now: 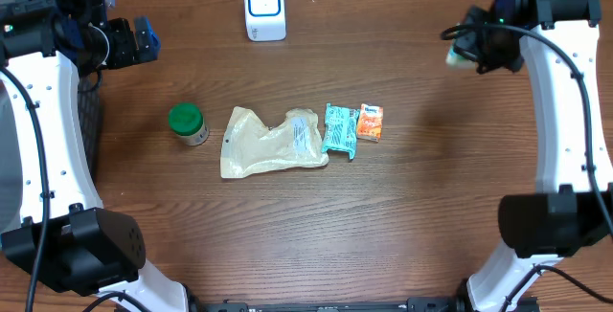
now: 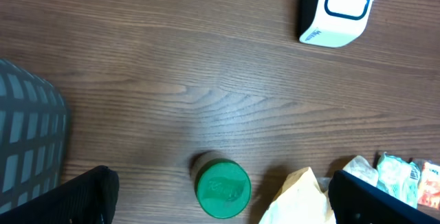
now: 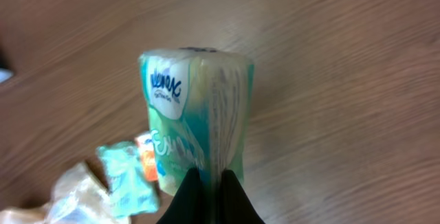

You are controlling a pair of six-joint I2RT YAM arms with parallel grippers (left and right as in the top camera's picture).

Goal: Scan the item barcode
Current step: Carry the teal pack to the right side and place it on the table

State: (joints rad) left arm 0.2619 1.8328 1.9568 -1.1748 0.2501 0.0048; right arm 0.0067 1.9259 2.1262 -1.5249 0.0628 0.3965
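We see the right gripper [image 3: 210, 191] at the upper right of the overhead frame, its fingers clamped on the bottom edge of the Kleenex tissue pack [image 3: 196, 114]. Our left gripper [image 1: 142, 39] sits at the upper left with fingers spread wide. The white scanner [image 1: 264, 8] stands at top centre.

Wooden table [image 1: 431, 216] bearing a white scanner [image 1: 264, 8] to the right of the left gripper [image 1: 146, 38], a green-lidded jar [image 1: 188, 123] near it, and a beige pouch [image 1: 273, 143], teal packet [image 1: 339, 128] and orange packet [image 1: 371, 122] in a row toward the right gripper [image 1: 460, 55].
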